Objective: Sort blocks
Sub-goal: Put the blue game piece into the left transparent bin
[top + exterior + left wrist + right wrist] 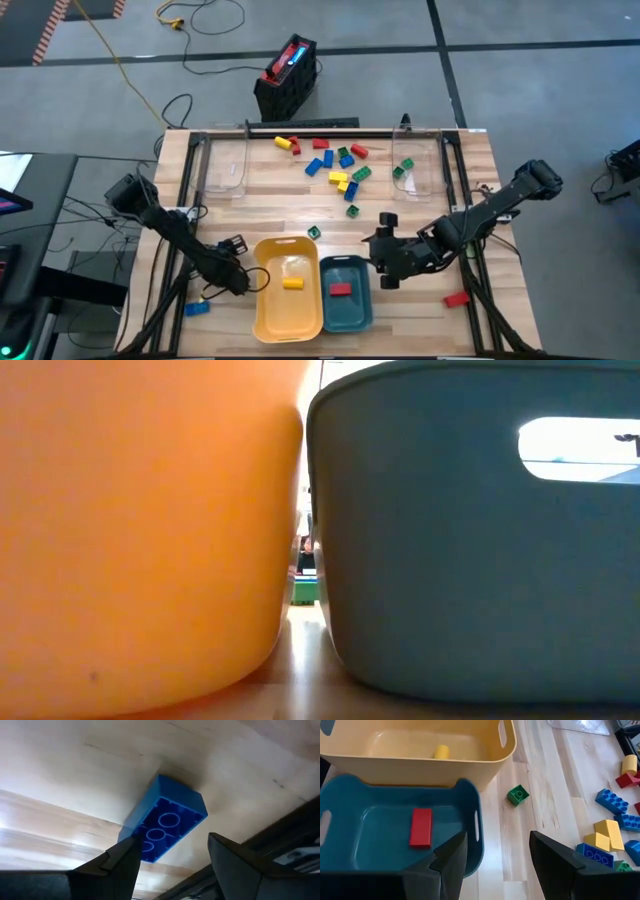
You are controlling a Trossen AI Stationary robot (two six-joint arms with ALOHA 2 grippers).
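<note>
From above, a pale wooden table (420, 200) stands on a grey floor crossed by dark lines, with a black crate (287, 78) and a yellow cable (120, 60) lying beyond its far edge. Most of the blocks (335, 162) lie scattered near the far middle, between two clear containers (222, 162); a yellow tray (287, 290) and a teal tray (345, 292) sit side by side at the near edge, one yellow block in the first, one red in the second. A red block (456, 298) lies near the right edge and a blue block (197, 308) near the left front corner, leaving bare wood between the pile and the trays. The left gripper (243, 277) sits just left of the yellow tray, the right gripper (383, 262) just right of the teal one. The low view is almost wholly blocked by the two tray walls; only a narrow gap shows something green and blurred. In the left wrist view the fingers stand apart and empty, one tip close beside the blue block, whether touching is unclear. In the right wrist view the fingers are parted, holding nothing, above the teal tray's rim, with a green block (518, 795) on the wood beyond.
</note>
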